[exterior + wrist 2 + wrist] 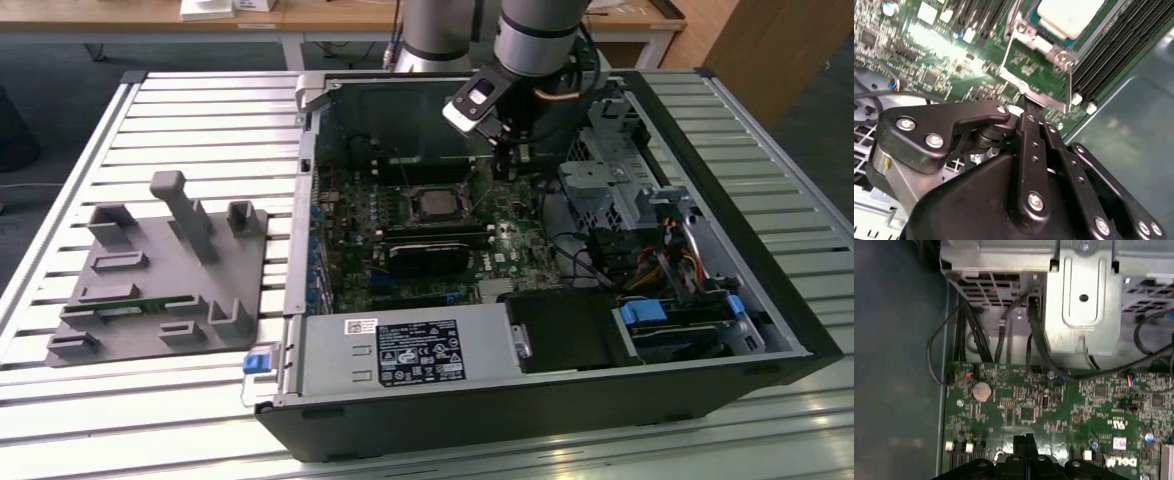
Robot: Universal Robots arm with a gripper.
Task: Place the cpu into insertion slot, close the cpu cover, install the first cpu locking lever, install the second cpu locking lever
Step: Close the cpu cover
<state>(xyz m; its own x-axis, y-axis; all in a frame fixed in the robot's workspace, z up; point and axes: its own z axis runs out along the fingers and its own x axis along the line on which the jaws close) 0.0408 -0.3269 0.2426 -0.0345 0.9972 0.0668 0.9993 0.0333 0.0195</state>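
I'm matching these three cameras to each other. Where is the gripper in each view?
Exterior view: gripper inside the open case, just to the exterior view's right of the cpu.
Second wrist view: gripper shut, its tip at the metal frame around the cpu.
First wrist view: gripper shut, over the board.
Shared landmark: the green motherboard.

clear: above motherboard [514,240] | gripper [505,170] near: drive cage [594,185], cables [1002,327]
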